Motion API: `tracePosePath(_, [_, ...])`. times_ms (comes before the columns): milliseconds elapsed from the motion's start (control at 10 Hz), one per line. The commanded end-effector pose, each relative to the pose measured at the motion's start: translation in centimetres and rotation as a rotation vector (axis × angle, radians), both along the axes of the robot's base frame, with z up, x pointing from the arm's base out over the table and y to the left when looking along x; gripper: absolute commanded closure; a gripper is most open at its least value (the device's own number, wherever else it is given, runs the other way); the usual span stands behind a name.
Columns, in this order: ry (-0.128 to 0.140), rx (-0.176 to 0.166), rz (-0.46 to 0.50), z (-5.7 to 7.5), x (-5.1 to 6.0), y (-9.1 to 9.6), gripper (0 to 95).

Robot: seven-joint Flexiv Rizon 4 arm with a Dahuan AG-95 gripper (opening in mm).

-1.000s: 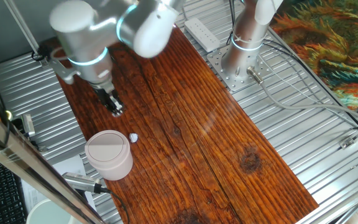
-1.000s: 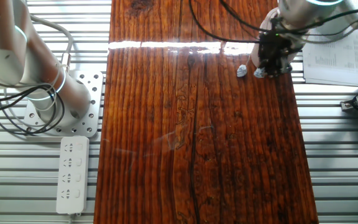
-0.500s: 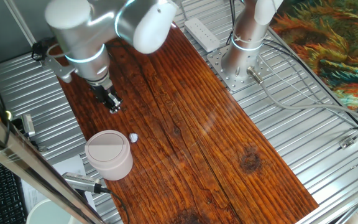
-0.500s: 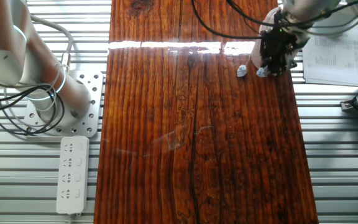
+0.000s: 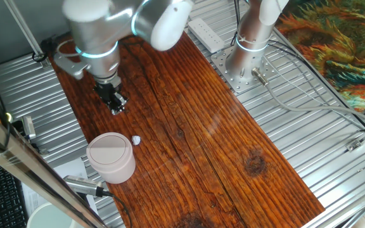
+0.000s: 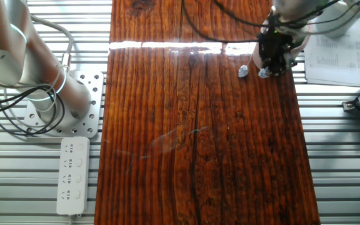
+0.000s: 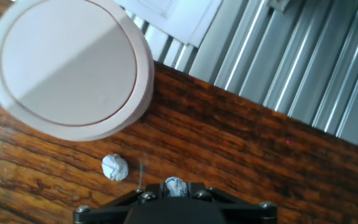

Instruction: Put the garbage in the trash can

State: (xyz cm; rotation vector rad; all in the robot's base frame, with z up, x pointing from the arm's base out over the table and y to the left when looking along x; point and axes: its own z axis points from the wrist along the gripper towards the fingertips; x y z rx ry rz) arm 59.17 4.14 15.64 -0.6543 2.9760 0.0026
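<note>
Carry step, judged: first wad [image 7: 175, 185] sits clamped between the fingers [image 7: 148, 196] at the bottom edge of the hand view, lifted off the worktop [image 5: 201, 126]. In the other fixed view the same wad [image 6: 265, 72] shows as a white speck at the gripper [image 6: 269, 67] tip, so the fingers are clenched on it.

Second wad [image 5: 136, 139] lies loose on the worktop, just right of the trash can [image 5: 111, 157], close to it but not touching it. Hand view has it [image 7: 114, 167] just below the can's lid [image 7: 67, 62].

Trash can stands upright at the near left edge of the worktop, swing lid closed, two-tone halves visible. Gripper [image 5: 116, 107] hangs farther back than the can, apart from it.

Next move, my guess: travel nearward until the held wad is over the lid, come down enough to tip the flap or drop onto one half, then release. Risk: wad bounces off the lid. Second wad not yet picked.
</note>
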Motion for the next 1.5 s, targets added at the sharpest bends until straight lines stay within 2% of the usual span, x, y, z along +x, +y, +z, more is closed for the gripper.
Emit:
tracePosePath(100, [0.018, 0.002, -0.011, 2.1, 0.3, 0.9, 95.0])
tracePosePath(300, [0.022, 0.004, -0.021, 3.8, 1.6, 1.6, 95.0])
tracePosePath(400, [0.024, 0.003, -0.025, 4.0, 1.9, 1.7, 95.0])
tracePosePath(500, [0.025, 0.005, -0.035, 4.4, 3.1, 2.5, 95.0])
tracePosePath(700, [0.024, 0.006, -0.031, 4.7, 4.2, 3.2, 95.0])
tracePosePath(900, [0.012, 0.019, -0.023, 4.6, 4.9, 3.9, 95.0])
tracePosePath(1000, [0.011, 0.035, -0.022, 4.0, 5.1, 4.6, 95.0])
tracePosePath(1300, [0.010, 0.051, -0.047, 3.4, 5.3, 6.3, 95.0])
tracePosePath(1500, [0.010, 0.051, -0.059, 3.1, 5.4, 7.5, 95.0])
